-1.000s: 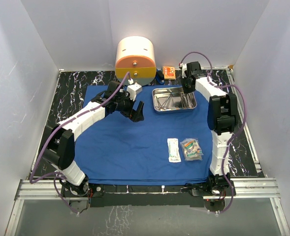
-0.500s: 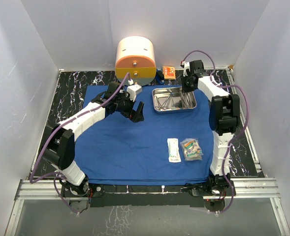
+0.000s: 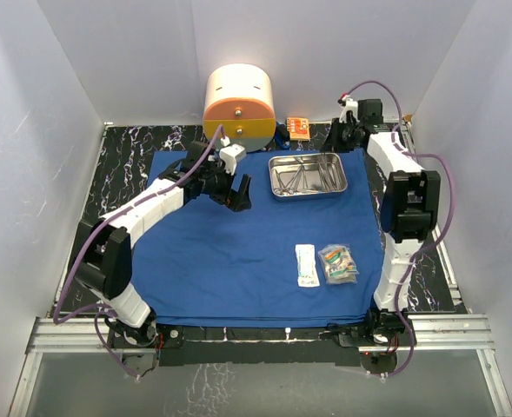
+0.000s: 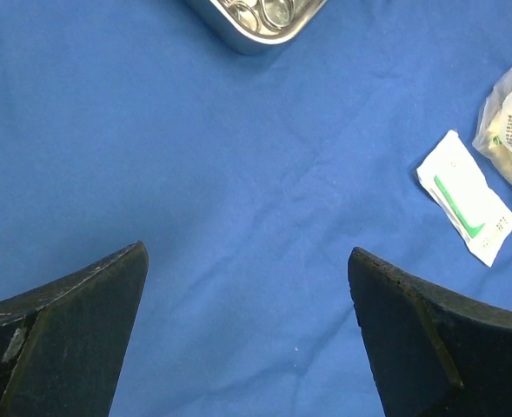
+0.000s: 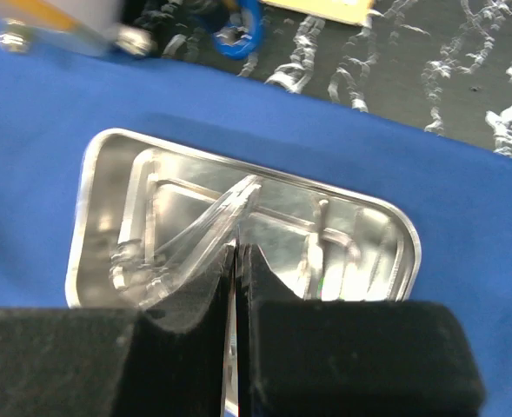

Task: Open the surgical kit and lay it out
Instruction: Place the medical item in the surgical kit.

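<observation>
- The blue cloth [image 3: 238,252] lies spread flat over the dark marbled tabletop [image 3: 129,148]. To me the unwrapping looks done and the laying out is what remains.
- The steel tray [image 3: 332,181] sits on the far right part of the cloth. From overhead its long side runs 9 to 3 o'clock.
- My right hand [image 3: 344,139] hovers by the cloth's far right corner with its fingers pressed together. I can see a slim metal tool between them. The tray lies close by at about 8 o'clock from it, and my wrist camera looks at a slant into the tray.
- My left hand [image 3: 234,195] is spread as wide as it goes and holds nothing, above bare cloth. The tray is at about 2 o'clock from it, farther off than from my right hand.
- The white packet [image 3: 306,264] and the clear packet [image 3: 338,263] lie side by side at 6 o'clock from the tray, well apart from both hands.
- The other metal tools [image 3: 299,178] are all inside the tray, crossing at angles. I judge my right hand the better placed to reach in, once it is free.
</observation>
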{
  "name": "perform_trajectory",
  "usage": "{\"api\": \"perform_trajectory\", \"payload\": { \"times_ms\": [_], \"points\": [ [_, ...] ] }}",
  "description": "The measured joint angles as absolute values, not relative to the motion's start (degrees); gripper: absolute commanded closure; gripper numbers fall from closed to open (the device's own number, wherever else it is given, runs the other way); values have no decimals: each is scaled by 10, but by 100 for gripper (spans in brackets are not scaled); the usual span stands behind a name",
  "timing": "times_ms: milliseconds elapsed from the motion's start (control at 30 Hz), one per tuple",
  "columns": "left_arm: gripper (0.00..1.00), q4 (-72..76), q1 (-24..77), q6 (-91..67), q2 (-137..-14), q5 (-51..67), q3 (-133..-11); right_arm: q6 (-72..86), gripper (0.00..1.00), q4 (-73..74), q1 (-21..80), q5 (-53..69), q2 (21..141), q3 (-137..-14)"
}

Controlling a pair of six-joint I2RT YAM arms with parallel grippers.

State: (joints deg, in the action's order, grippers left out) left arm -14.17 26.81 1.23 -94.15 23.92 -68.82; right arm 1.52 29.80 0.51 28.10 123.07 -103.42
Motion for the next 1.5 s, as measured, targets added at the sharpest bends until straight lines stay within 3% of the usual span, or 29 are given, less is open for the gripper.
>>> {"api": "perform_trajectory", "payload": {
  "times_ms": [333, 800, 1167, 1300, 1500],
  "points": [
    [11, -148, 264, 19, -975, 313, -783, 213, 100, -14, 11, 495, 1028, -800],
    [31, -32, 266, -58, -1017, 595, -833, 513, 100, -468, 59, 686, 974, -658],
    [44, 120, 282, -223, -1016, 663, -781, 580, 100, -554, 123, 723, 919, -659],
    [45, 238, 288, -307, -1015, 701, -738, 603, 100, -560, 130, 724, 919, -659],
    [56, 443, 291, -463, -1015, 724, -693, 622, 100, -555, 140, 719, 919, -663]
  ]
}}
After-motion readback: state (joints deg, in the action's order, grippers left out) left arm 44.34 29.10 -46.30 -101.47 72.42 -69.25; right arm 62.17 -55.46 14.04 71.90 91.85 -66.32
